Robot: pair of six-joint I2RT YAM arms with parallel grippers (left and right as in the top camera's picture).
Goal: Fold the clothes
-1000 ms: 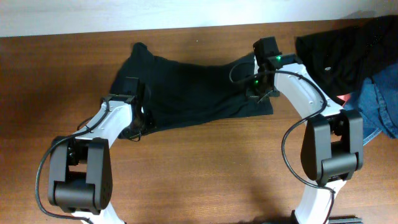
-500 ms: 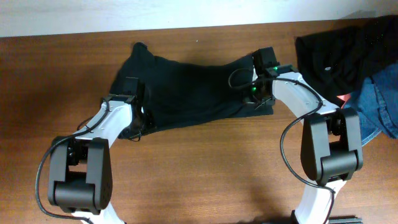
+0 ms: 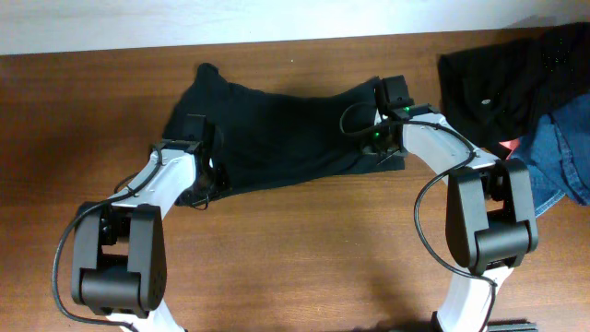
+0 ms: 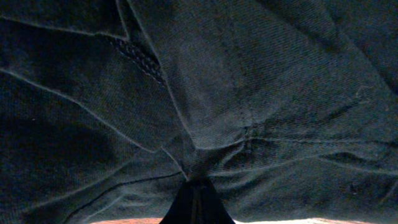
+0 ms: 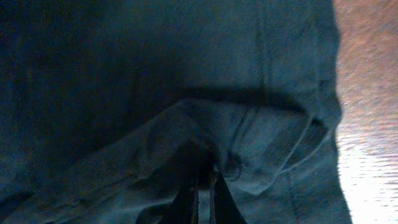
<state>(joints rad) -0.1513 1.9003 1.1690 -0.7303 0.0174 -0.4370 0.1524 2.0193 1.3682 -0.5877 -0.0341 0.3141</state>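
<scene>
While both arms reach in from the bottom of the frame, the black thin-fabric T-shirt (image 3: 277,134) lies spread on the brown wooden table (image 3: 295,267). It sits upper centre in the overhead view. Its long axis runs left to right, with the left end drawn up to a peak at upper left.

Left gripper (image 4: 198,194): jaws fully closed, cloth puckered into the tips, creases fanning out from the pinch. A stitched seam crosses the upper left of the wrist view. The grip is at the shirt's lower left edge, and a strip of table shows just below it.

Right gripper (image 5: 202,183): jaws closed to a thin slit, with no cloth held between them. A double-stitched hem runs down the right side of the wrist view, with bare table just beyond. The tips are at the shirt's lower right corner.

Key relation: only the left gripper holds the corner on its own side. The body of the shirt lies beyond both, toward the top of the frame. My read is that the right gripper opens next to take hold of its corner.

Shirt's look: matte and wrinkled, lower edge curving between the two grippers. No logo shows, and the sleeves are hard to make out.

A heap of black and blue denim garments (image 3: 544,101) sits at upper right, apart from the shirt
</scene>
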